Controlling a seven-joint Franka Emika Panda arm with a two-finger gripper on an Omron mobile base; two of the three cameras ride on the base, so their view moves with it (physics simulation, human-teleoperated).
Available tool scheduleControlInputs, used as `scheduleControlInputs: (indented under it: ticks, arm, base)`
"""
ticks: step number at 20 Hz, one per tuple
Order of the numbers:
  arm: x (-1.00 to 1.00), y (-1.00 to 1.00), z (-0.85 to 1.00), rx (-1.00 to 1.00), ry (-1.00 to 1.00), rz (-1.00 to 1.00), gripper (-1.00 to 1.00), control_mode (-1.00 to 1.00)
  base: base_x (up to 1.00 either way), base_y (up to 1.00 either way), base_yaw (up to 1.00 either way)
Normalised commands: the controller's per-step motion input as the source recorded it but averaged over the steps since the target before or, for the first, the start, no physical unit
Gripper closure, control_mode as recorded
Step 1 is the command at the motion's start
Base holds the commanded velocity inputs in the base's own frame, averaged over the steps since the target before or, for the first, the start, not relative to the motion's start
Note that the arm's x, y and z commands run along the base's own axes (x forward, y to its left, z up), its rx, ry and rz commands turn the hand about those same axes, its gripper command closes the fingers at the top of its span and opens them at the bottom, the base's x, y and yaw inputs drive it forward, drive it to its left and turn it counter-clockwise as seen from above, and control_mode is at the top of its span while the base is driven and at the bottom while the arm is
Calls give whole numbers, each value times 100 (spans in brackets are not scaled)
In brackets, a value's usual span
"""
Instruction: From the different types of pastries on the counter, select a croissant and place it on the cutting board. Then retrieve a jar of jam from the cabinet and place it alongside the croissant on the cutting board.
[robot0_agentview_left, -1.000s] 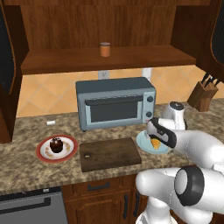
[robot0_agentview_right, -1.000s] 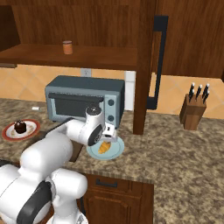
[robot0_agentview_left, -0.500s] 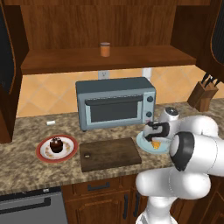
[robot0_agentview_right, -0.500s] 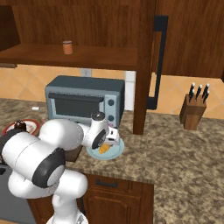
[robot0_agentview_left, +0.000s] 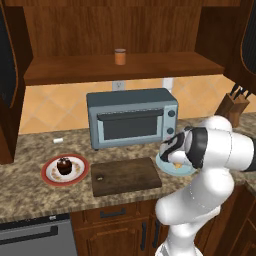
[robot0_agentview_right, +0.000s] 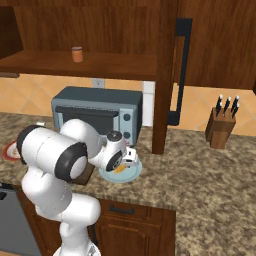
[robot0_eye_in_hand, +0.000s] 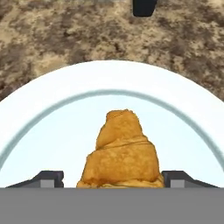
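Granite counter (robot0_agentview_left: 30, 195) under dark wall cabinet (robot0_agentview_left: 110, 30); jar of jam (robot0_agentview_left: 120, 56) upright on its shelf. Toaster oven (robot0_agentview_left: 132, 117) at the back, cutting board (robot0_agentview_left: 126, 176) bare in front of it, chocolate cake (robot0_agentview_left: 63, 165) on a red-rimmed plate (robot0_agentview_left: 49, 175) to the board's left. Claw (robot0_eye_in_hand: 113, 178) is low over the light blue plate (robot0_eye_in_hand: 52, 109) right of the board, fingers (robot0_eye_in_hand: 48, 178) spread either side of the croissant (robot0_eye_in_hand: 120, 153); contact with it can't be made out. Knife block (robot0_agentview_right: 221, 127) well off to the right.
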Motion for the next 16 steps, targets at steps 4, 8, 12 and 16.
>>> scheduleControlInputs:
  ticks: [4,8,12,16]
  arm:
    - [2,-1,26,11,2,0,100,-100]
    - [-8,9,51,13,3,0,100,-100]
    - [0,51,64,8,24,0,100,-100]
    - [1,96,43,0,20,0,100,-100]
  base:
    - [0,0,0]
    - [0,0,0]
    - [0,0,0]
    - [0,0,0]
